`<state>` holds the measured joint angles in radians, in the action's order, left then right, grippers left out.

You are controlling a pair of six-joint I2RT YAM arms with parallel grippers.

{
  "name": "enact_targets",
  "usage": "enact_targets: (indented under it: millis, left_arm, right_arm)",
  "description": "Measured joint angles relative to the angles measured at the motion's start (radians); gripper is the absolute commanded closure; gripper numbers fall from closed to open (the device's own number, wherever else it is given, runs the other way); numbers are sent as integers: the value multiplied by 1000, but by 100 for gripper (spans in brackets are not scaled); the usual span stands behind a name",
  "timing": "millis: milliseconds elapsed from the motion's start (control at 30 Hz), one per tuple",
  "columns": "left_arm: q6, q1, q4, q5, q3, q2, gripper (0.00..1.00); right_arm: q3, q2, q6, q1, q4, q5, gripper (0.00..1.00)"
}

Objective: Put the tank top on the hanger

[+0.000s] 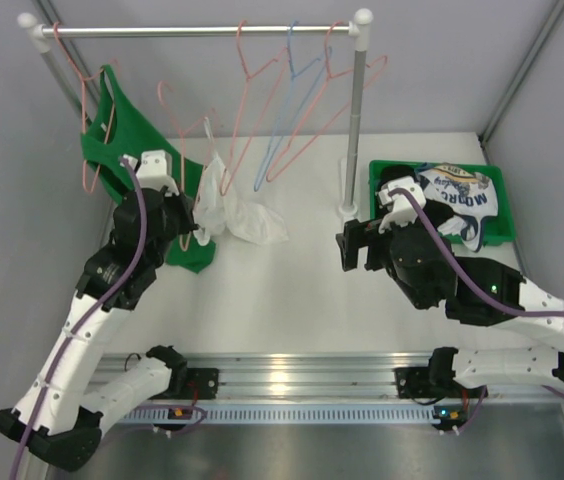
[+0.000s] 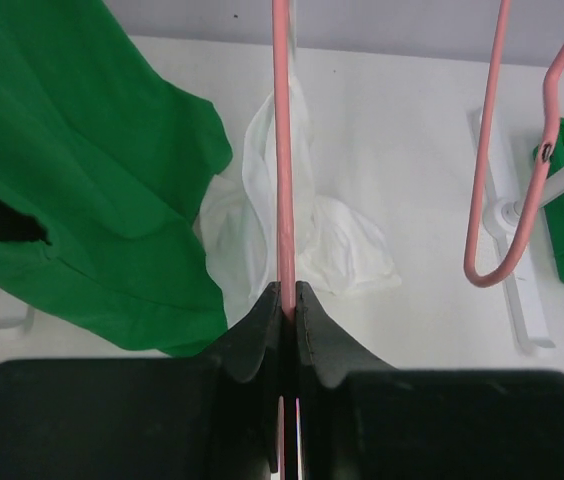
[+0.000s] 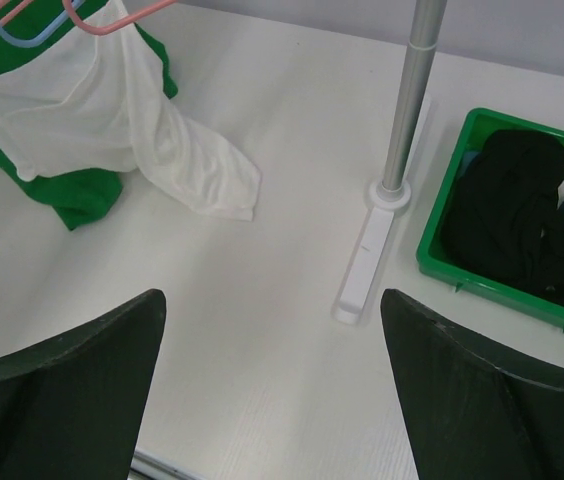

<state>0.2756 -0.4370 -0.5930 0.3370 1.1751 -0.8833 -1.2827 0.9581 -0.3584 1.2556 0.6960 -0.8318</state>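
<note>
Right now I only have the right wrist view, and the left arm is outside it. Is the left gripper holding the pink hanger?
Observer: Yes. The left wrist view shows the left gripper shut on the hanger, clamping its wire.
Operator: Where does my right gripper sit on the table?
Observer: From above, the right gripper is open beside the rack post. It is apart from the tank top, which lies to its left.
Operator: What is on the rail?
Observer: The rail carries a green tank top at its left end. Several wire hangers, one of them a blue hanger, hang toward the right.
</note>
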Motion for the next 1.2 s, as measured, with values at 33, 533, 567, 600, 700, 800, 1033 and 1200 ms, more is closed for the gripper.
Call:
enact_targets:
  millis: [33, 533, 567, 600, 700, 800, 1033, 1200]
  left_arm:
    - [-8, 0, -9, 2, 20, -7, 100]
    - [-110, 1, -145, 64, 333, -121, 100]
    - [-116, 1, -149, 70, 349, -129, 100]
    - [-121, 1, -156, 74, 365, -138, 100]
    - [-140, 1, -170, 80, 403, -160, 100]
    - [-157, 1, -182, 87, 438, -178, 100]
    - [-190, 8, -189, 94, 525, -225, 100]
    - [-201, 36, -192, 77, 566, -268, 100]
  right_arm:
    - [0, 0, 0, 0, 0, 0, 12]
    - [0, 0, 0, 0, 0, 8, 12]
    - [0, 0, 0, 0, 0, 8, 12]
    - [0, 1, 0, 0, 0, 8, 12]
    - [0, 2, 0, 0, 0, 12, 12]
    - [0, 6, 0, 0, 0, 15, 12]
    - [-1, 13, 0, 0, 1, 17, 12]
    - [-1, 13, 0, 0, 0, 18, 12]
